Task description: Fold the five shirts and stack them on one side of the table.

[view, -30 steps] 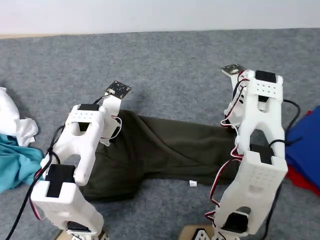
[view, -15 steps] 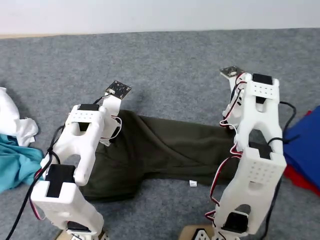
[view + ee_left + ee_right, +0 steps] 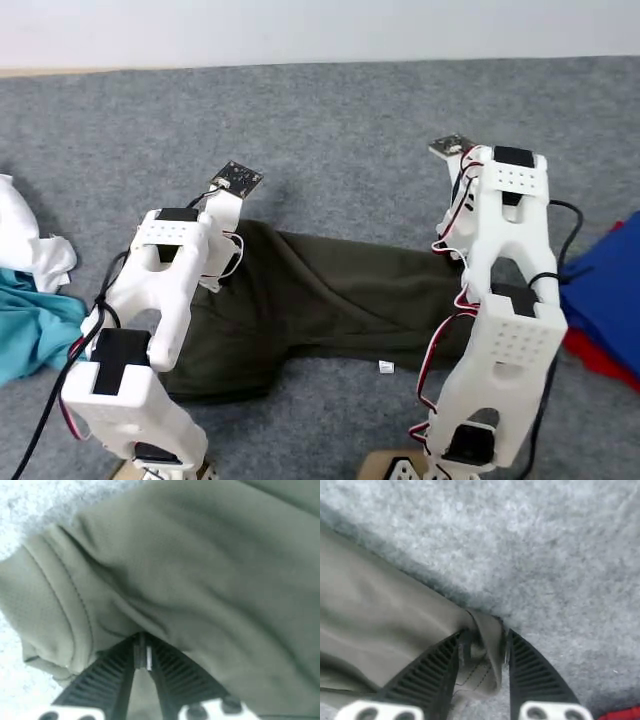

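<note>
Olive shirt is lying across the mid-bench | your left hand is pinching one end, holding still | your right hand is part open around the opposite edge, drifting inward this past second | you are likely starting the fold

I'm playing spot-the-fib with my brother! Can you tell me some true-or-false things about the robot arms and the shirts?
1. The dark green shirt lies spread between the left arm and the right arm. True.
2. The left jaws hang wide open, holding nothing. False: they are shut on the dark green shirt's cloth.
3. A teal shirt and a white shirt lie heaped beside the left arm. True.
4. The blue shirt lies on top of the green one. False: it lies apart, beside the right arm, over a red shirt.
5. The right jaws pinch the green shirt's edge. False: they are still part open around it.
</note>
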You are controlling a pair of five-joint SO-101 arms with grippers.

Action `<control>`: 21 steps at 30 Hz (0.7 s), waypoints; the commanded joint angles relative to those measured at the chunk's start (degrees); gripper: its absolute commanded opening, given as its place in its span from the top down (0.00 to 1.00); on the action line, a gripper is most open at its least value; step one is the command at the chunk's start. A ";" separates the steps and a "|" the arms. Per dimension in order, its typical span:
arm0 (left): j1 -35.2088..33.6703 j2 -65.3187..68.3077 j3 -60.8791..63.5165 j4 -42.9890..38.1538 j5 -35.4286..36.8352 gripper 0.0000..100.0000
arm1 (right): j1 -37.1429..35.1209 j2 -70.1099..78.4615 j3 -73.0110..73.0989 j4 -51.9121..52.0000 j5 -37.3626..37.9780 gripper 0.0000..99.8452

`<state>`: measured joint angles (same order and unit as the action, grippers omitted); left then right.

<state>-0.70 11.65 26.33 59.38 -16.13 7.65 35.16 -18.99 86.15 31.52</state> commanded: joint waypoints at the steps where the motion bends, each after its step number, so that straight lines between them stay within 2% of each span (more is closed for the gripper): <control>1: 0.35 -0.26 -2.07 0.79 0.18 1.00 | -0.31 -0.22 -4.22 -0.84 1.41 0.87; 4: 0.35 -0.26 -2.07 0.79 0.18 1.00 | -0.13 -0.22 -4.22 -1.63 2.81 0.88; 9: 0.35 -0.26 -2.07 0.79 0.18 1.00 | 1.27 -0.22 -4.22 -2.51 6.33 0.95; 21: 0.35 -0.26 -2.07 0.79 0.18 1.00 | 7.16 -0.84 -4.22 -2.51 9.14 0.99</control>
<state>-0.70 11.65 26.33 59.38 -16.13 12.57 35.16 -18.99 84.04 40.13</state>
